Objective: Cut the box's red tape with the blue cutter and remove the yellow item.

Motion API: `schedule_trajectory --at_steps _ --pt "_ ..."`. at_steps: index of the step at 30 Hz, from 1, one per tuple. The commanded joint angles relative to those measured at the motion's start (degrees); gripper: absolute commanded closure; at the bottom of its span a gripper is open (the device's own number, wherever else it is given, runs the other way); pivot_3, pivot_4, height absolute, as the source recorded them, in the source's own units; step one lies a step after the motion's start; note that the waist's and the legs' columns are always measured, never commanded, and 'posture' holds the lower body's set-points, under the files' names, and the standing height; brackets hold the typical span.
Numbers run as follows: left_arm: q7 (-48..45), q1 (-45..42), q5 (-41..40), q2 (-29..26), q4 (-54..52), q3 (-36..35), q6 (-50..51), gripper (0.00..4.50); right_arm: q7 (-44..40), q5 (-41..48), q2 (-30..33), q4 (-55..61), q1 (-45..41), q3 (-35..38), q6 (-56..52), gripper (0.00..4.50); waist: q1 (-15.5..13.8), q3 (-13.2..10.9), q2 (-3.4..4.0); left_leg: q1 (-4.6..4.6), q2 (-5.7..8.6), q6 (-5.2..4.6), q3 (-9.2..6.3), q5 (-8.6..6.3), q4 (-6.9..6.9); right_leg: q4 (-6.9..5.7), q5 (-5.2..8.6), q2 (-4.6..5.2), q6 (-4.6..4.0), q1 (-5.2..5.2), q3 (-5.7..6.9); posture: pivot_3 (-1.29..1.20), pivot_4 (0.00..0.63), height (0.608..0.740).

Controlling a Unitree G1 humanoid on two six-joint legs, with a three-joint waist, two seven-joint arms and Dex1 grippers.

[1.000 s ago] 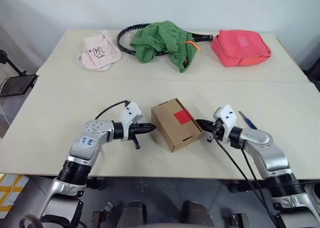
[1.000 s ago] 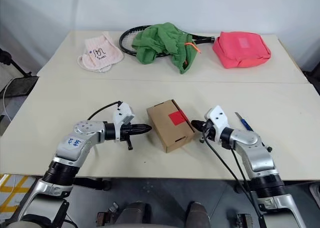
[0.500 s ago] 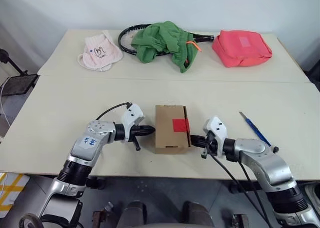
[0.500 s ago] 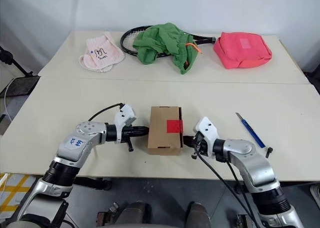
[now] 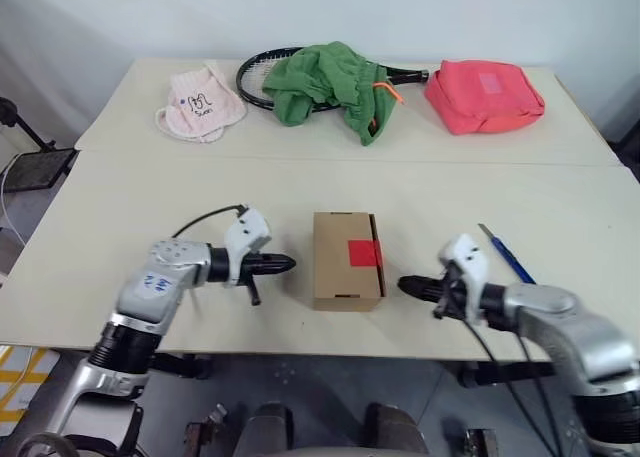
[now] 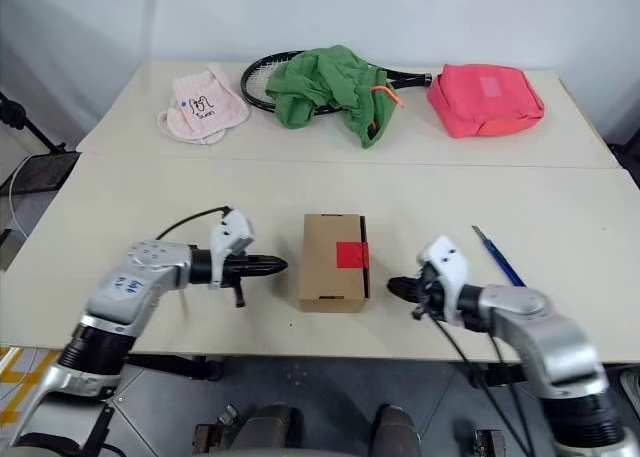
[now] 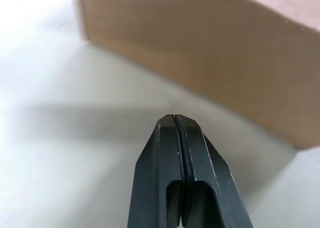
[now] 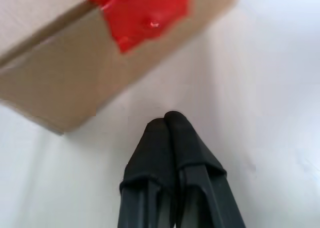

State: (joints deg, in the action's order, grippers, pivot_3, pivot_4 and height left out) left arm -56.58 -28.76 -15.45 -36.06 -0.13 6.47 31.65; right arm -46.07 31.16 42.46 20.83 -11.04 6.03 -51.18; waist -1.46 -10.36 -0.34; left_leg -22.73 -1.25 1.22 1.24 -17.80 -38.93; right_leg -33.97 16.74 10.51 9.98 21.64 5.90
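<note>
Cardboard box (image 5: 347, 260) is seen at the middle of the near table (image 5: 120, 217), closed, with the red tape (image 5: 362, 253) across its right edge. Left gripper (image 5: 285, 265) is found at 9 o'clock of the box, fingers pressed together, holding nothing. Right gripper (image 5: 405, 286) is at 4 o'clock, apart from the box, fingers together and empty. Blue cutter (image 5: 505, 254) lies at 3 o'clock. Some dark marks are drawn on the pink cloth (image 5: 200, 104) at 11 o'clock; they cannot be read.
</note>
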Motion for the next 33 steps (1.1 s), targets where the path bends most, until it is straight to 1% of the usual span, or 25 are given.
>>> schedule_trajectory --at_steps 1,3,4,5,6,8,9,10,11,13,15,19,22,28,33 --pt "-6.69 -2.32 -4.21 -1.53 -1.07 -3.01 -4.67 4.50 0.84 12.78 3.19 4.66 -4.58 8.38 -17.94 3.24 0.05 0.00 0.00 0.01 -0.01 0.00 0.00 0.00 0.01 -0.01 0.00 0.00 -0.01 0.00 0.00 0.00 0.150 0.740" --pt "-8.30 -3.98 -5.78 -0.54 -0.88 -3.88 -6.61 4.50 4.09 18.31 1.77 4.31 -10.35 12.54 -31.05 2.56 0.13 0.00 0.00 0.03 -0.05 -0.01 0.00 -0.01 -0.01 -0.02 0.00 -0.01 -0.05 -0.02 0.00 0.00 0.150 0.740" --pt "-8.72 -4.86 -6.82 0.71 -1.04 -4.10 -7.34 4.50 6.00 19.48 0.83 3.73 -13.32 13.28 -36.23 2.16 0.09 0.00 0.00 0.03 -0.06 -0.01 0.00 0.00 -0.01 -0.02 -0.02 -0.02 -0.07 -0.02 0.00 0.00 0.150 0.740" --pt "-8.60 -5.85 -7.36 2.20 -1.42 -3.84 -8.00 4.50 9.06 22.10 0.35 2.12 -16.11 13.18 -39.49 1.92 0.08 0.00 0.00 0.04 -0.07 -0.01 -0.01 -0.01 -0.01 -0.03 -0.02 -0.02 -0.08 -0.02 0.01 0.00 0.150 0.740" --pt "-8.15 -6.68 -7.15 3.42 -1.72 -3.05 -8.39 4.50 12.53 24.54 -0.06 0.41 -18.51 12.43 -40.93 1.51 0.07 0.00 0.00 0.03 -0.07 0.00 -0.01 -0.01 -0.01 -0.03 -0.02 -0.02 -0.08 -0.03 0.01 0.00 0.150 0.740" --pt "-7.41 -7.51 -5.96 5.05 -1.87 -1.46 -9.01 4.50 19.13 29.36 -1.10 -2.81 -21.62 11.33 -41.32 0.84 0.00 0.00 0.00 0.02 -0.07 0.00 0.00 -0.01 -0.01 -0.01 -0.02 -0.02 -0.07 -0.03 0.02 0.00 0.150 0.740" --pt "-7.12 -7.67 -4.96 5.62 -1.70 -0.43 -9.42 4.50 22.68 31.88 -0.90 -4.62 -22.91 9.87 -41.32 0.54 0.03 0.00 0.00 0.00 -0.05 0.00 -0.01 -0.01 -0.01 0.01 -0.02 -0.02 -0.07 -0.02 0.03 0.00 0.150 0.740" --pt "-6.93 -7.75 -4.35 5.95 -1.55 0.24 -9.74 4.50 25.91 34.55 -0.52 -6.11 -23.77 8.80 -41.32 0.13 -0.03 0.00 0.00 0.01 -0.05 0.00 0.01 -0.02 0.00 0.00 -0.02 -0.01 -0.06 -0.02 0.03 0.00 0.150 0.740" --pt "-6.44 -7.88 -3.06 6.30 -0.94 1.38 -10.39 4.50 29.13 36.47 -1.40 -7.72 -25.18 8.00 -41.32 0.06 0.01 -0.01 -0.02 0.00 -0.04 0.00 0.02 -0.02 0.01 0.02 -0.02 -0.01 -0.06 -0.02 0.04 0.00 0.150 0.740" --pt "-6.05 -8.07 -1.38 6.68 0.18 2.88 -11.53 4.50 35.47 41.14 -2.30 -11.52 -27.57 6.16 -41.32 0.06 0.11 -0.01 -0.01 -0.01 -0.04 0.00 0.04 -0.02 0.01 0.01 -0.02 -0.01 -0.06 0.01 0.05 0.00 0.150 0.740" --pt "-5.68 -8.37 -0.19 6.93 1.09 3.86 -12.10 4.50 40.68 43.08 -3.63 -13.83 -29.40 5.18 -41.32 0.06 0.24 -0.01 -0.01 -0.01 -0.04 0.00 0.06 -0.02 0.01 0.00 -0.02 -0.02 -0.06 0.04 0.04 0.00 0.150 0.740" --pt "-5.23 -8.73 0.65 7.33 1.63 4.66 -12.03 4.50 47.96 45.67 -5.66 -16.94 -31.17 4.71 -41.32 0.06 0.24 -0.01 -0.01 -0.03 -0.05 0.00 0.08 -0.02 0.01 -0.02 -0.02 -0.02 -0.06 0.08 0.03 0.00 0.150 0.740" --pt "-5.01 -8.92 1.38 7.43 2.05 5.25 -12.37 4.50 51.60 46.59 -6.94 -18.67 -31.97 5.10 -41.32 0.06 0.12 -0.01 -0.01 -0.11 -0.05 0.00 0.08 -0.02 -0.02 -0.02 -0.02 -0.02 -0.06 0.16 0.03 0.00 0.150 0.740" --pt "-4.96 -8.85 1.70 7.95 1.87 5.75 -12.07 4.50 55.72 45.53 -9.13 -20.41 -32.50 4.70 -41.32 0.06 0.17 0.00 -0.01 -0.24 -0.05 0.00 0.08 -0.01 -0.05 -0.07 -0.03 -0.02 -0.05 0.29 0.03 0.00 0.150 0.740" --pt "-5.03 -8.72 1.84 7.99 1.67 6.00 -11.91 4.50 56.31 43.60 -7.75 -20.37 -31.63 3.90 -41.32 0.06 0.23 0.01 0.00 -0.23 -0.06 -0.01 0.09 -0.01 -0.05 -0.10 -0.03 -0.02 -0.06 0.31 0.02 0.00 0.150 0.740"
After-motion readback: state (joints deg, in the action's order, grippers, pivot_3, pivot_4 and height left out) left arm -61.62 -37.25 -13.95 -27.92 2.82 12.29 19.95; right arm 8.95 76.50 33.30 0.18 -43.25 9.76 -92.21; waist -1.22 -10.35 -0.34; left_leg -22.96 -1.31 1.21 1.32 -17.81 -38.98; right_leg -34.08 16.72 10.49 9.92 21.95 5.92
